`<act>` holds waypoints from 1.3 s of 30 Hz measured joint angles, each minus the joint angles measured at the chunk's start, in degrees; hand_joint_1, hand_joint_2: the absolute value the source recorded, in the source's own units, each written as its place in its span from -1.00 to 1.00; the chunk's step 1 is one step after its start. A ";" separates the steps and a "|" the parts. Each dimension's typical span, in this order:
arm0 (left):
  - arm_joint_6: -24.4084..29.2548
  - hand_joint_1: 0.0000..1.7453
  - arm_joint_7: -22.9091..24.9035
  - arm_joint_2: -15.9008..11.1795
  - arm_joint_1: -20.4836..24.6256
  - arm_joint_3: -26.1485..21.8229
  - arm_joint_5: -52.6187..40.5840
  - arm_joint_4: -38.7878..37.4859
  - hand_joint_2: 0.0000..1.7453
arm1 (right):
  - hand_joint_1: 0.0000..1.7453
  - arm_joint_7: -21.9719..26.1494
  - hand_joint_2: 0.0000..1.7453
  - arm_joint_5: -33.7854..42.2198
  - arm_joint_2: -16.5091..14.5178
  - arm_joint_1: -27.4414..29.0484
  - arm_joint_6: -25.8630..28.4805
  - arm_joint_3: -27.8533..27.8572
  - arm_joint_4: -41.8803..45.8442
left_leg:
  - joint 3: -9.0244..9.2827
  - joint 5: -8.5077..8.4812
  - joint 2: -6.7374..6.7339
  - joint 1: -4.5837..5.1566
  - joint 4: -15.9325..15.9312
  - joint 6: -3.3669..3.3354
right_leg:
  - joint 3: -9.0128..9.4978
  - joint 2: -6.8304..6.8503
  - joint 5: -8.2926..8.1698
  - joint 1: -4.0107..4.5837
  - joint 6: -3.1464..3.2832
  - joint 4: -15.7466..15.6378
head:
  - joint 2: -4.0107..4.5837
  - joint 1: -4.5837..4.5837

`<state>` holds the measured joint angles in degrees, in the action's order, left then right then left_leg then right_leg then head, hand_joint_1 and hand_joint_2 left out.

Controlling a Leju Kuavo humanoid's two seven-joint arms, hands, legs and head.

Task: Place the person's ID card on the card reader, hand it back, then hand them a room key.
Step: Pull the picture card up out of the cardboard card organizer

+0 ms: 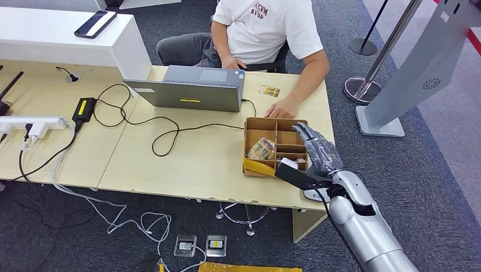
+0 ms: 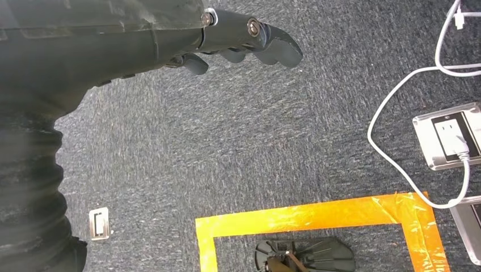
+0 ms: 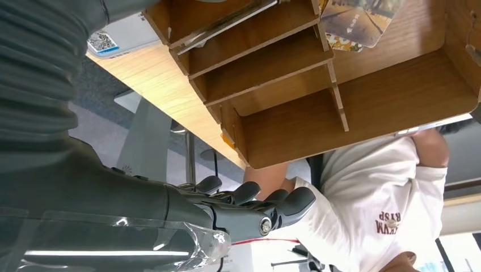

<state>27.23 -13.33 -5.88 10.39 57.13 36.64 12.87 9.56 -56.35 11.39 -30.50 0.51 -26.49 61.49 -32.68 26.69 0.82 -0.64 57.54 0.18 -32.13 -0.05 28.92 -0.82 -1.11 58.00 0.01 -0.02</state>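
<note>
Silver forearm rises from below, its right hand [image 1: 319, 148] spread and holding nothing, poised over the divided box [image 1: 256, 123] where cards [image 1: 261, 149] sit, likely to pick one. An ID card [image 1: 269, 90] lies on the surface [image 1: 187, 153] near the person [image 1: 266, 34]. Left hand [image 2: 249, 42] hangs loosely spread above carpet.

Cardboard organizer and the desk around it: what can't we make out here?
- Organizer, head view: the right hand covers part of its right edge.
- Card reader, head view: mostly hidden behind the right arm.
- Card on desk, head view: too small to tell what kind.
- Cards in organizer, right wrist view: cut off by the picture edge.
- Left hand, left wrist view: palm side not visible.
</note>
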 joint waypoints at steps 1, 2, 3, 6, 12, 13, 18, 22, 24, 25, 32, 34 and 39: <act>-0.05 -1.00 0.00 0.00 0.01 0.00 -0.07 0.00 1.00 | -1.00 0.18 1.00 -0.04 0.00 0.00 -0.37 -0.07 -0.04 | 0.00 0.00 0.00 0.00 0.00 0.00 | 0.00 0.00 0.00 0.00 0.00 0.00 | 0.00 0.00; -0.11 -1.00 0.01 0.00 0.04 0.00 -0.13 0.00 1.00 | -1.00 0.30 1.00 -0.20 0.00 0.05 -0.68 -0.14 -0.05 | 0.00 0.00 0.00 0.00 0.00 0.00 | -0.01 -0.01 0.00 0.00 0.00 0.00 | 0.00 0.00; -0.17 -1.00 0.04 0.00 0.09 0.00 -0.19 0.00 1.00 | -1.00 0.36 1.00 -0.46 0.00 0.12 -0.89 -0.20 -0.05 | 0.00 0.00 -0.01 0.00 0.00 0.00 | -0.01 -0.01 0.00 0.00 0.00 0.00 | 0.00 0.00; -0.29 -1.00 0.21 0.00 0.28 0.01 -0.45 0.00 1.00 | -1.00 0.23 1.00 -1.58 0.00 0.49 -1.01 -0.36 -0.11 | 0.00 0.00 -0.01 0.00 0.00 0.00 | -0.01 -0.01 0.00 0.00 0.00 0.00 | 0.01 0.00; -0.31 -1.00 0.44 0.00 0.58 0.02 -0.83 0.00 1.00 | -1.00 0.03 1.00 -2.60 0.01 1.19 -0.86 -0.97 -0.77 | 0.00 0.00 -0.01 0.00 0.00 0.00 | -0.01 -0.02 0.00 0.00 0.00 0.00 | 0.02 0.00; -0.31 -1.00 0.45 0.00 0.62 0.02 -0.87 0.00 1.00 | -1.00 0.03 1.00 -2.62 0.02 1.30 -0.86 -1.08 -0.90 | 0.00 0.00 -0.01 0.00 0.00 0.00 | -0.01 -0.02 0.00 0.00 0.00 0.00 | 0.02 0.00; -0.32 -1.00 0.50 0.00 0.68 0.02 -0.98 0.00 1.00 | -1.00 0.03 1.00 -2.62 0.08 1.64 -0.86 -1.27 -1.19 | 0.01 0.00 -0.01 0.00 0.00 0.00 | -0.02 -0.03 0.00 0.00 0.00 0.00 | 0.02 0.00; -0.33 -1.00 0.51 0.00 0.72 0.02 -0.98 0.00 1.00 | -1.00 0.03 1.00 -2.62 0.09 1.75 -0.86 -1.29 -1.19 | 0.01 0.00 -0.02 0.00 0.00 0.00 | -0.02 -0.02 0.00 0.00 0.00 0.00 | 0.01 0.00; -0.35 -1.00 0.52 0.00 0.73 0.02 -0.98 0.00 1.00 | -1.00 0.03 1.00 -2.62 0.10 1.79 -0.86 -1.29 -1.20 | 0.01 0.00 -0.02 0.00 0.00 0.00 | -0.02 -0.03 0.00 0.00 0.00 0.00 | 0.01 0.00; -0.37 -1.00 0.52 0.00 0.74 0.02 -0.99 0.00 1.00 | -1.00 0.03 1.00 -2.62 0.12 1.81 -0.86 -1.29 -1.21 | 0.01 0.00 -0.02 0.00 0.00 0.00 | -0.02 -0.03 0.00 0.00 0.00 0.00 | 0.02 0.00; -0.69 -1.00 0.55 -0.07 0.85 0.02 -1.27 0.00 1.00 | -1.00 -0.42 1.00 -2.62 0.26 2.48 -0.83 -1.29 -1.47 | 0.01 0.00 -0.02 0.00 0.00 0.00 | -0.02 -0.03 0.00 0.00 0.00 0.00 | 0.02 0.00; -0.79 -1.00 0.56 -0.11 0.90 0.02 -1.32 0.00 1.00 | -1.00 -0.82 1.00 -2.62 0.33 2.66 -0.68 -1.29 -1.47 | 0.01 0.00 -0.02 0.00 0.00 0.00 | -0.02 -0.03 0.00 0.00 0.00 0.00 | 0.02 0.00; -0.82 -1.00 0.57 -0.13 0.95 0.02 -1.40 0.00 1.00 | -1.00 -1.66 1.00 -2.70 0.52 2.85 -0.09 -1.29 -1.47 | 0.01 0.00 -0.02 0.00 0.00 0.00 | -0.02 -0.03 0.00 0.00 0.00 0.00 | 0.01 0.00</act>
<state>26.40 -12.76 -6.01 11.33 57.16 35.24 12.87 7.91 -59.05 11.91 -27.65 0.42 -27.78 60.02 -32.67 26.69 0.80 -0.63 57.54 0.18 -32.16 -0.08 28.91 -0.82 -1.11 58.00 0.01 -0.02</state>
